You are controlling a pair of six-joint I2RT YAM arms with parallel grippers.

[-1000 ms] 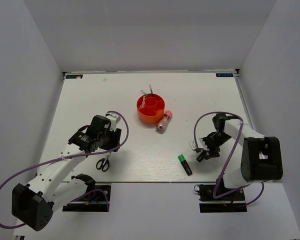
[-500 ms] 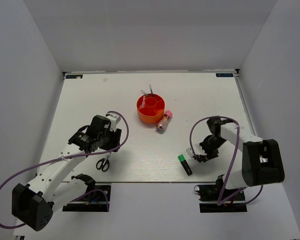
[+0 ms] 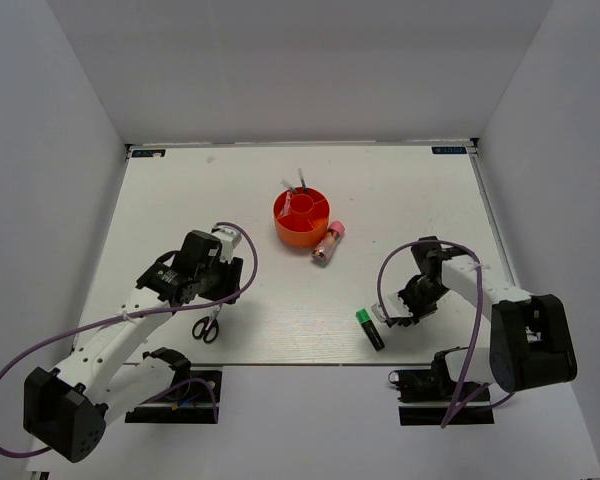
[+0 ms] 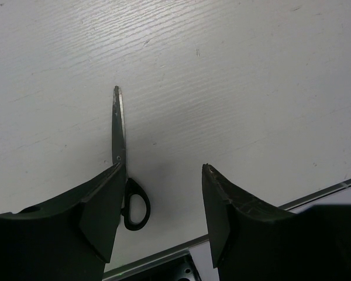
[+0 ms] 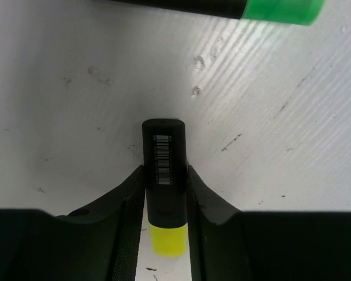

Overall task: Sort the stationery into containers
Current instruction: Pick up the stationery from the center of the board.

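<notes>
My right gripper (image 5: pixel 165 169) has its jaws against both sides of a yellow highlighter (image 5: pixel 163 146), a black body with a barcode and a yellow cap, lying on the table. A green highlighter (image 5: pixel 263 8) lies just beyond it, at the front right in the top view (image 3: pixel 370 328). My left gripper (image 4: pixel 164 171) hangs open over the table with black-handled scissors (image 4: pixel 118 132) beside its left finger, nothing between the jaws. The orange tub (image 3: pixel 281 213) stands at the centre back with thin white pens (image 3: pixel 300 181) sticking out. A pink-capped tube (image 3: pixel 328 243) lies beside it.
The table's front edge (image 4: pixel 316 194) runs close behind the left gripper, and the scissors (image 3: pixel 206 328) lie near it. White walls enclose the table on three sides. Purple cables loop off both arms.
My right arm slid left toward the green highlighter and lowered, and its jaws closed in around the yellow highlighter. The left arm and the scissors stayed put.
</notes>
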